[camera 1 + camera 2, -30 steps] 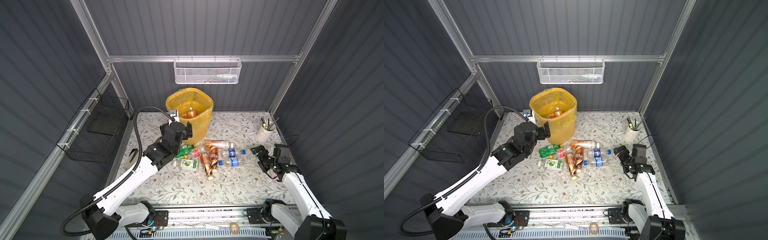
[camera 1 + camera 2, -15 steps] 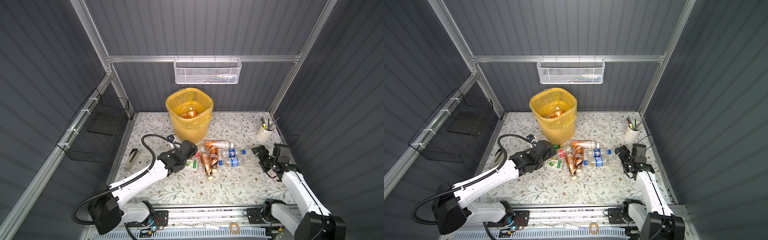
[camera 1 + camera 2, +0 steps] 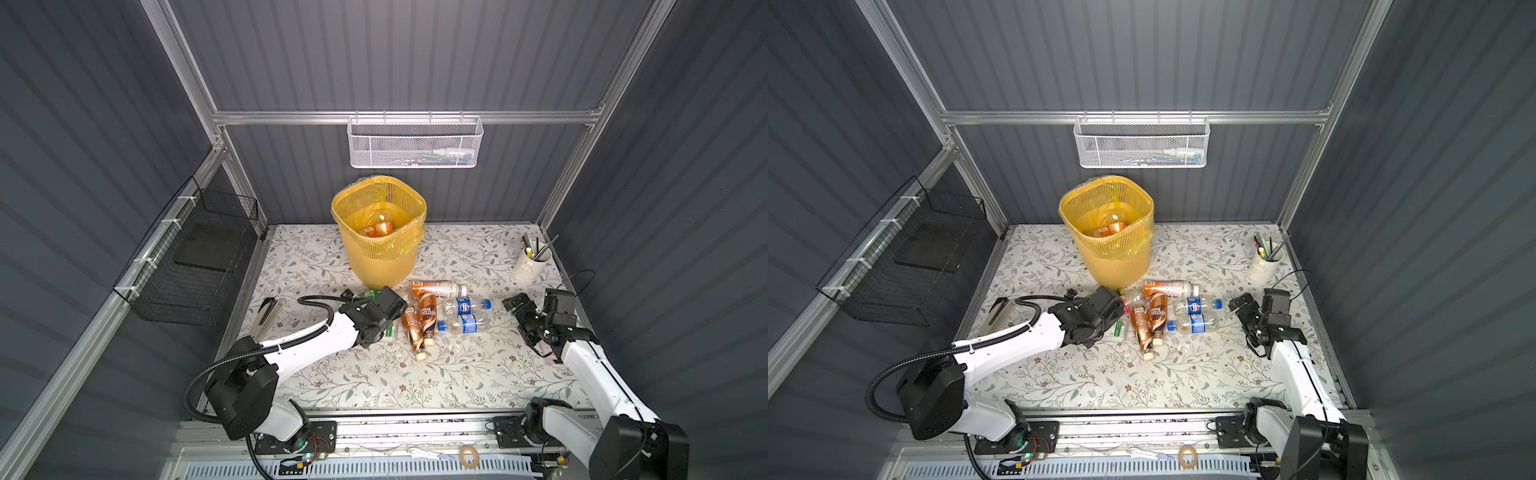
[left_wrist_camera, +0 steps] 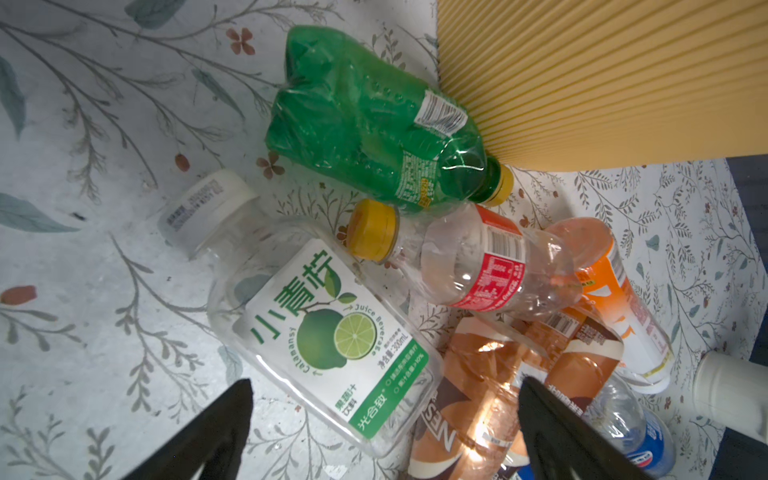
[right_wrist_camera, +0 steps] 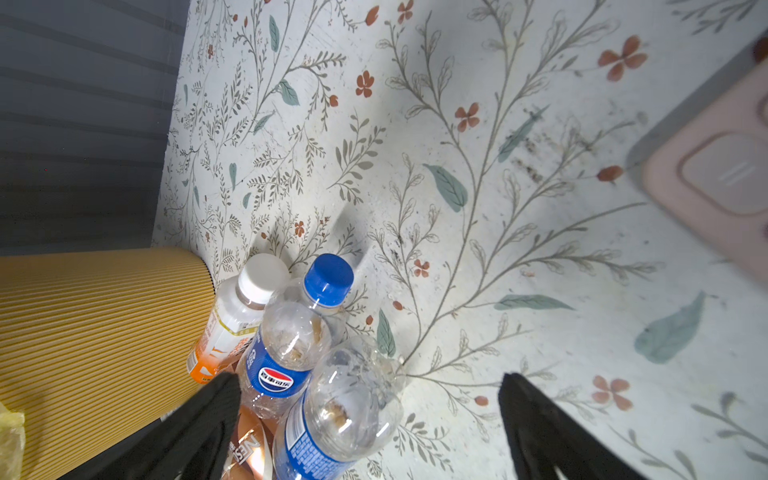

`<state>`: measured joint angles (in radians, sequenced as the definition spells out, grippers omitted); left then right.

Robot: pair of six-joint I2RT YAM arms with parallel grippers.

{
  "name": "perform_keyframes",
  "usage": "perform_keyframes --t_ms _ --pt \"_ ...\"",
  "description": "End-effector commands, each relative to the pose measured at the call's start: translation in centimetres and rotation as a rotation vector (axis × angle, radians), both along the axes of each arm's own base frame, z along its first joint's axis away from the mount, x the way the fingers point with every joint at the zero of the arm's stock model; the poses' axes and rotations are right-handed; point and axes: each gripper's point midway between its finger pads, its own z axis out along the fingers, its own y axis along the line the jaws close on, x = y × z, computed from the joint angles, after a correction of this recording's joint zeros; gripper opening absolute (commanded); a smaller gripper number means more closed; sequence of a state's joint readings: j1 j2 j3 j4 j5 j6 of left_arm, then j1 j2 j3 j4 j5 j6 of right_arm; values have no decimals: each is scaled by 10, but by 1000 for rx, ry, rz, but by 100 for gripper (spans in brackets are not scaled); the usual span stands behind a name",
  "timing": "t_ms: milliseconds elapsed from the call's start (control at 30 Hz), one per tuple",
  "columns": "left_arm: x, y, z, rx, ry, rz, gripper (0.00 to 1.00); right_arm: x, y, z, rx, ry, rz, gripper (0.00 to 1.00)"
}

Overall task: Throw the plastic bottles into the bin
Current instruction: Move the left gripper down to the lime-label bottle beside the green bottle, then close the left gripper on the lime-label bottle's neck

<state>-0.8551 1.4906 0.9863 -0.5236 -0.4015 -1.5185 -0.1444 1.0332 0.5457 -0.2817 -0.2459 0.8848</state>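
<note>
The left gripper (image 4: 384,384) has been lowered from the bin (image 3: 376,266) to the bottles (image 3: 428,320), its fingers (image 4: 208,440) spread wide and empty with the lime bottle (image 4: 324,328) lying between them, while the right gripper (image 5: 370,378) is held open and empty beside the blue-capped bottle (image 5: 286,353), so another pick-up is expected.

Bottles (image 3: 428,316) lay heaped tight against the foot of the bin (image 3: 380,266). Worktop (image 3: 478,365) stood bare from heap to right tool (image 3: 523,321) and along the front.
</note>
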Motion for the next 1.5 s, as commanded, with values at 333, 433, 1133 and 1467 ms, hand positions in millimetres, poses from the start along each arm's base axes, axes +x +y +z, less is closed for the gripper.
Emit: perform_keyframes --t_ms 333,433,1133,1467 --pt "-1 -19 -50 -51 132 95 98 -7 -17 -15 -18 24 -9 99" --pt "-4 -22 -58 -58 164 99 99 -10 -20 -18 -11 25 -18 99" --pt "-45 65 -73 15 249 284 98 -13 -26 -20 -1 24 -33 99" --pt "-52 96 -66 77 240 288 93 -11 -26 -17 5 19 -34 99"
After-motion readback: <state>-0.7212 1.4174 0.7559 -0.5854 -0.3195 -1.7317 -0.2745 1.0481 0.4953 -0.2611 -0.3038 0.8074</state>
